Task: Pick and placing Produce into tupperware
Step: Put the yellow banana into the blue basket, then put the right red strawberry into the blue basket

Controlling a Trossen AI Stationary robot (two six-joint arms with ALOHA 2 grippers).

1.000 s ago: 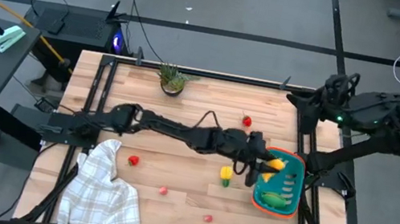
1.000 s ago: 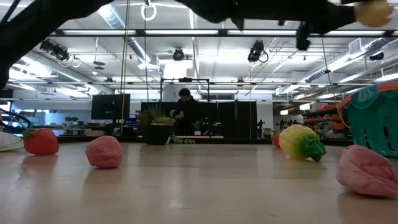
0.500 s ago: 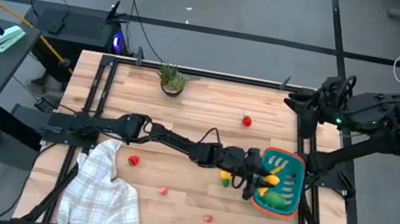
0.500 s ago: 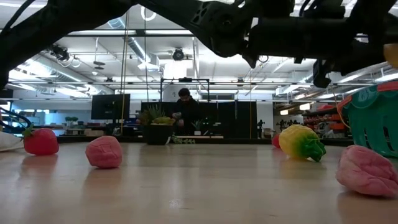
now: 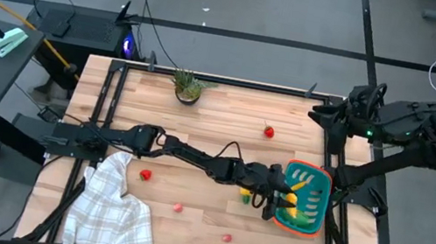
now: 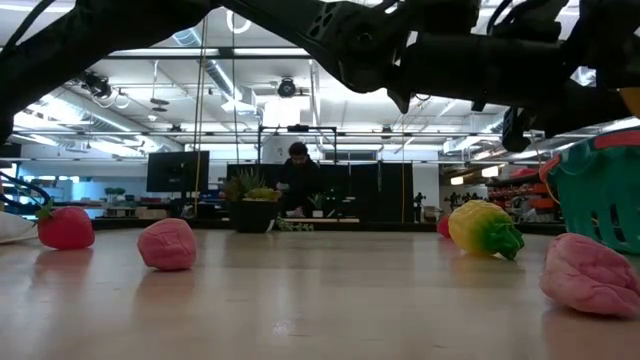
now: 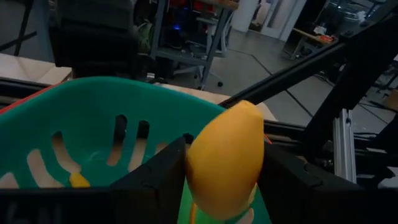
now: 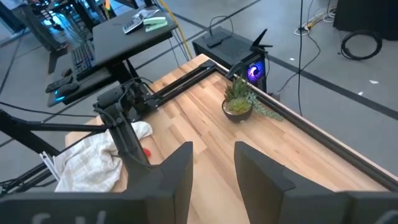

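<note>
at the lower right of the high view, the left gripper (image 5: 283,202) reaches over the near rim of the teal tupperware (image 5: 316,211), its fingers closed on a rounded yellow fruit (image 7: 225,158). the left wrist view shows the fruit pinched between the two fingers (image 7: 158,177), hanging above the tub's slatted interior. more yellow and green produce already lies inside the tub. a yellow pepper (image 6: 482,228) sits just left of the tub; small red fruits (image 5: 145,175) remain scattered across the table centre and lower left. the right gripper (image 8: 211,171) waits at the upper right of the high view, fingers apart and empty. risk, as judged: the yellow fruit is held near the rim, so an early release could let it strike the orange edge and roll onto the table; the low-lying arm could also nudge the pepper.
</note>
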